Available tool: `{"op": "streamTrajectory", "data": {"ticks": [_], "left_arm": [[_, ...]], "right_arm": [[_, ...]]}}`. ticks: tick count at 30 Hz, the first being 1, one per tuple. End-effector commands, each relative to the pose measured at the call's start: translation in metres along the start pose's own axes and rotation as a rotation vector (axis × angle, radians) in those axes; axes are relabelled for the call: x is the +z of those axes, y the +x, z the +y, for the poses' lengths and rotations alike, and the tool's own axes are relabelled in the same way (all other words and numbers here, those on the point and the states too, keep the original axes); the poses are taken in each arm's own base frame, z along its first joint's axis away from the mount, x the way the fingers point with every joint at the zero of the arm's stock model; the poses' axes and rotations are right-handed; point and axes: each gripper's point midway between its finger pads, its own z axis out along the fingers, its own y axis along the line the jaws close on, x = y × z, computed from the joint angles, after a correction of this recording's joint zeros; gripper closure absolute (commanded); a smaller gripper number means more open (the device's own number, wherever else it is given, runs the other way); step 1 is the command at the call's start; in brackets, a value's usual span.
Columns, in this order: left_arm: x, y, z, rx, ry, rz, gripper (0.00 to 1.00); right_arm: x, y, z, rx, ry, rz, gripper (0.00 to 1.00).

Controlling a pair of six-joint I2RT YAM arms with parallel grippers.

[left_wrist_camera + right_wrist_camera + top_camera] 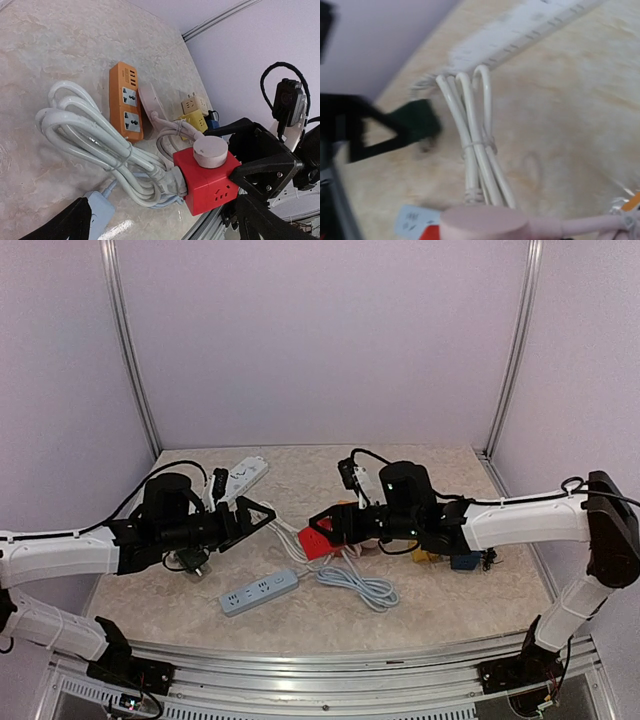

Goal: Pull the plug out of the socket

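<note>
My right jaws are clamped on the red cube-shaped plastic socket (207,187), near the middle of the marbled tabletop (60,50). The pale pink round plug (210,150) sits in the socket's top face. My left jaws stand wide apart, facing the cube but short of it, and hold nothing.

As I judge it, the danger is in the pull. I hold the cube from one side only, so a tug that is not straight along the pins could twist it out of my right jaws. The plug is low, and my left jaws might close on the cube's edge instead. The bundle of white cable (95,145) joins the cube's side and may drag.

The pins are hidden, so I cannot tell how deep the plug sits. My right jaws' contact is mostly covered, and my right wrist view is blurred and cuts the plug off.
</note>
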Motion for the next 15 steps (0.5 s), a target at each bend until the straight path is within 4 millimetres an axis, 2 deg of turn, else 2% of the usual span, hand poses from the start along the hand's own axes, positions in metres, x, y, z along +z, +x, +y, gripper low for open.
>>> {"op": "streamTrajectory", "data": {"ticks": [1, 8, 15], "left_arm": [[0.002, -0.010, -0.021, 0.004, 0.071, -0.019, 0.01], [0.003, -0.006, -0.018, -0.029, 0.076, -0.016, 0.01], [0.023, 0.003, -0.027, -0.055, 0.097, 0.034, 0.01]], "right_arm": [[-0.053, -0.074, 0.071, -0.103, -0.293, -0.269, 1.00], [-0.081, -0.087, 0.089, -0.130, -0.388, -0.357, 1.00], [-0.092, -0.093, 0.092, -0.111, -0.413, -0.413, 1.00]]}}
